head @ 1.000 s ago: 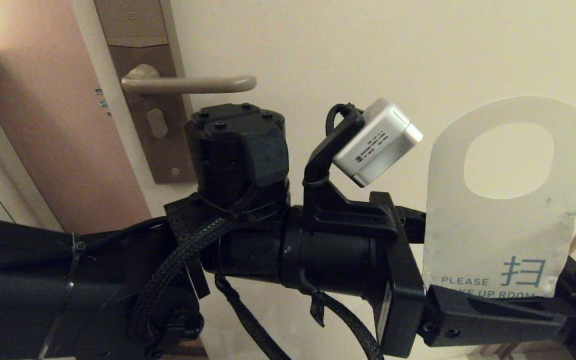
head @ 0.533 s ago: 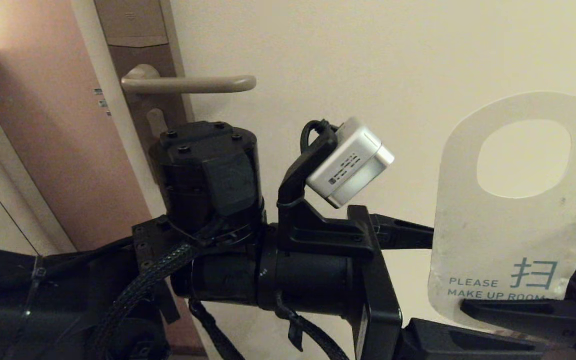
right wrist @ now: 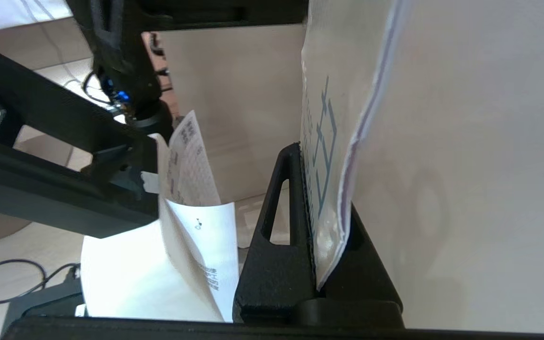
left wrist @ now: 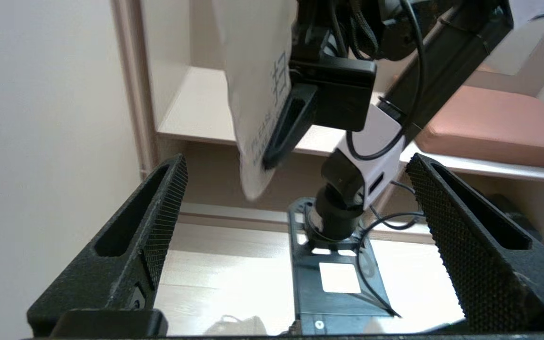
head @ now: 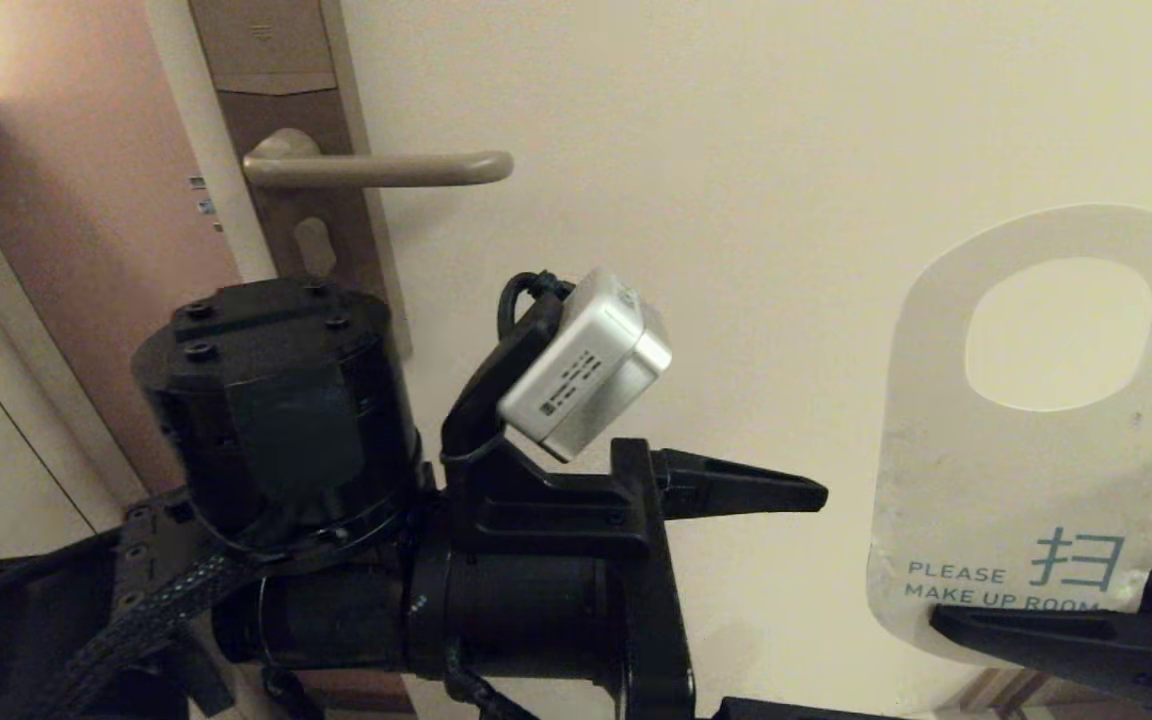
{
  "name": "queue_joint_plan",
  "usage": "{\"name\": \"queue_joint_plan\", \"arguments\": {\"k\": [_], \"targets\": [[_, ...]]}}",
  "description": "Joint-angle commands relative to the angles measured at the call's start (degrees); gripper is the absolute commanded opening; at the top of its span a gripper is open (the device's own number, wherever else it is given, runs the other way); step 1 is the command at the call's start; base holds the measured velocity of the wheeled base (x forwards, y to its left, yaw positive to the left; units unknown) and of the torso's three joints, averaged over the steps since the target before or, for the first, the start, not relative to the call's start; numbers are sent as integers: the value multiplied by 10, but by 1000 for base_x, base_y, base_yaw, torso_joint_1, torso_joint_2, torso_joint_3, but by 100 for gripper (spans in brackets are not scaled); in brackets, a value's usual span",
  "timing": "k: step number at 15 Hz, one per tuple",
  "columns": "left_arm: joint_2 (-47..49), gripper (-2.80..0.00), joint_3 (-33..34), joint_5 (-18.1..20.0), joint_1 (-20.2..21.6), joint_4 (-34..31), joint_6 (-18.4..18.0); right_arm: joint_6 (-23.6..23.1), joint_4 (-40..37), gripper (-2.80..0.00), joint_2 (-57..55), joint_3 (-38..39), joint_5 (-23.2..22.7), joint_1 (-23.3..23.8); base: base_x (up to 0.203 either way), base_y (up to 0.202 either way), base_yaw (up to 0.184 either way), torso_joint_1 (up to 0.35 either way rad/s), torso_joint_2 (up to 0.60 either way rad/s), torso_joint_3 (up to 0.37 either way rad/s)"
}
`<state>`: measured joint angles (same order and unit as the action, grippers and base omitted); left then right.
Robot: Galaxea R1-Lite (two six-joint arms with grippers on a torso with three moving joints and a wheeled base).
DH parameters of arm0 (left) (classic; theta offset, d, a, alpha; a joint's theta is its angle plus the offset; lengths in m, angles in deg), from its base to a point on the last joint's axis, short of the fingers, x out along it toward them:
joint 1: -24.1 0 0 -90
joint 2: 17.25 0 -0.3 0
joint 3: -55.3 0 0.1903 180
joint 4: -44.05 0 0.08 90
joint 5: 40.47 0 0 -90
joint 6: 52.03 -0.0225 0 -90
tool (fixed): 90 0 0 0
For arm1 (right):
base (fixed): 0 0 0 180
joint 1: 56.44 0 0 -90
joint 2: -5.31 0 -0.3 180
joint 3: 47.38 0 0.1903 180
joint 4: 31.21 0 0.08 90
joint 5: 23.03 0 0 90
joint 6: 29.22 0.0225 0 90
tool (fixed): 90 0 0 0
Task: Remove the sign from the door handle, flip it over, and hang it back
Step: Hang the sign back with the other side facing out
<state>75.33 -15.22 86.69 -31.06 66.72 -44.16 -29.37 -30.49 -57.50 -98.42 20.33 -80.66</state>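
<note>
The sign (head: 1026, 500) stood upright at the right of the head view, off-white "PLEASE MAKE UP ROOM" face toward the camera, well clear of the door handle (head: 376, 168) at upper left. The right pincer (head: 1066, 640) was pressed together on the sign's lower edge; the right wrist view showed the card (right wrist: 328, 141) clamped between its pads. The left pincer (left wrist: 295, 245) was spread wide and empty, sitting left of the sign with a gap between them; only one finger (head: 736, 490) showed fully in the head view, with the other's top edge at the bottom of the frame.

Judged step: re-hanging with the right arm alone. To do it well, the oval hole should be kept level with the lever's rounded free end, the card carried left and slid along the bar toward the plate (head: 276, 120), and let go only once the bar sits through the hole. The left arm lay between sign and handle, so it probably needs to clear the path.

Hidden: the sign's teal face, its right edge cut by the frame, and most of the right arm.
</note>
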Motion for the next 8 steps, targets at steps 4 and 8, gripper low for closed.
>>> {"name": "queue_joint_plan", "arguments": {"k": [4,8], "targets": [[-41,0,64,-5,29,60,1,0,2,-280,7,2,8,0,0,0,0,0,0,0],[-53,-280,74,-30,37,69,0,0,2,-280,13,3,24,0,0,0,0,0,0,0]]}}
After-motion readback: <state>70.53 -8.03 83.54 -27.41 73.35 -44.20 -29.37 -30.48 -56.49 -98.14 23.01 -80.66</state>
